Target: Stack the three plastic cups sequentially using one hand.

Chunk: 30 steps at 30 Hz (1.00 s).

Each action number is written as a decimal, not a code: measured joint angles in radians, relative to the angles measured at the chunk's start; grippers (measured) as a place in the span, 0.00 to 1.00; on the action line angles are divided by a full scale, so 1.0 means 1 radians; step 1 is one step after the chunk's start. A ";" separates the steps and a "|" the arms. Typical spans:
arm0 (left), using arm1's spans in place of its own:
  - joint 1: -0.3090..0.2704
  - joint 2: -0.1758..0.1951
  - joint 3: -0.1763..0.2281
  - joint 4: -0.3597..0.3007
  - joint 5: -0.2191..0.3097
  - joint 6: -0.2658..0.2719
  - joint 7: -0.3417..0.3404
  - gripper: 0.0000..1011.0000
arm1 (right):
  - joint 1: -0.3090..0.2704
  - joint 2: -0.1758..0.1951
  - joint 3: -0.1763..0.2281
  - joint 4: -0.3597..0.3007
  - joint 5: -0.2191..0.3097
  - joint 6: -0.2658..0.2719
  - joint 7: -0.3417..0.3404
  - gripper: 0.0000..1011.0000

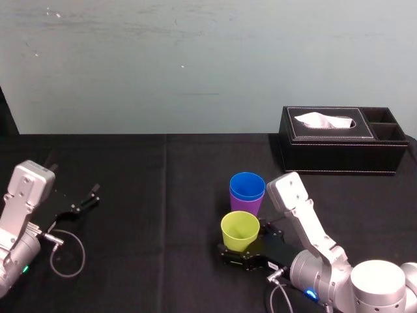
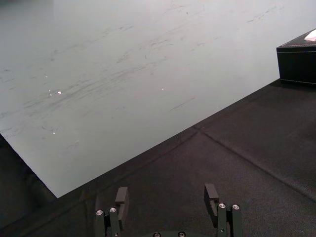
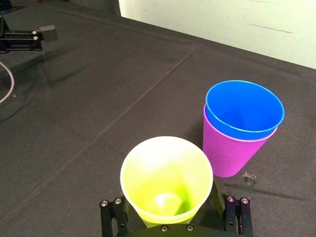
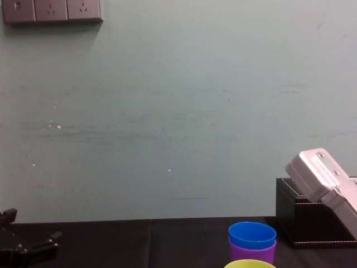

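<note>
Left gripper (image 1: 86,198) is sitting low over the left side of the black-clothed table (image 1: 150,248), well apart from the cups; in its own wrist view the left gripper (image 2: 165,193) is showing both black fingers spread wide with nothing between them, and a grey cable (image 1: 65,251) is looping on the cloth beside the arm. Moving toward the middle of the table, the yellow-green cup (image 1: 240,229) is standing upright, mouth up, nearest the robot; the right gripper (image 1: 244,248) is reaching in low from the right and bracketing this cup at its lower part; in the right wrist view its fingers (image 3: 111,217) are standing wide apart on either side of the cup wall, a narrow gap is showing beside one of them, and the fingertips are lying hidden beneath the rim, so the jaws are reading as open around the cup rather than clamped on it. Just beyond and slightly to the right, the purple cup (image 1: 246,204) is standing upright on the cloth with the blue cup (image 1: 247,184) nested inside it, the blue rim projecting above the purple rim; this pair is standing near the yellow-green cup, and the two are not touching. Farther right, at the back of the table, a black tissue box (image 1: 339,156) is sitting against the pale wall (image 1: 195,65), well apart from all three cups.
</note>
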 joint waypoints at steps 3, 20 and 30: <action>0.000 0.000 0.000 0.000 0.000 0.000 0.000 0.99 | 0.001 -0.002 0.002 0.002 -0.001 -0.002 0.000 0.99; 0.000 0.000 0.000 0.000 0.000 0.000 0.000 0.99 | 0.002 -0.009 0.007 0.007 -0.003 -0.005 0.000 0.99; 0.000 0.000 0.000 0.000 0.000 0.000 0.000 0.99 | 0.002 -0.008 0.006 0.007 -0.002 -0.004 0.000 0.90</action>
